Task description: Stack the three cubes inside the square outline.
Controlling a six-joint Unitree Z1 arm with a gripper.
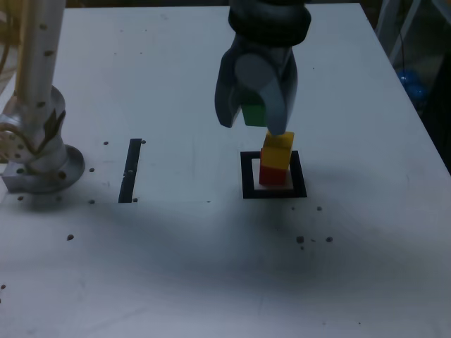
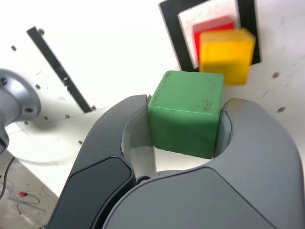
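The red cube (image 1: 271,174) sits inside the square outline (image 1: 246,176) with the yellow cube (image 1: 277,151) stacked on it, slightly offset. My gripper (image 1: 255,116) hangs just above and a little to the exterior view's left of the stack, shut on the green cube (image 1: 253,114). In the wrist view the green cube (image 2: 187,112) is pinched between both jaws of the gripper (image 2: 186,125), with the yellow cube (image 2: 226,55), red cube (image 2: 209,28) and square outline (image 2: 170,31) beyond it.
A narrow black strip (image 1: 131,170) lies on the white table (image 1: 211,267) at the exterior view's left. The arm's metal base (image 1: 35,141) stands at the far left. The table's right edge runs well to the right of the stack.
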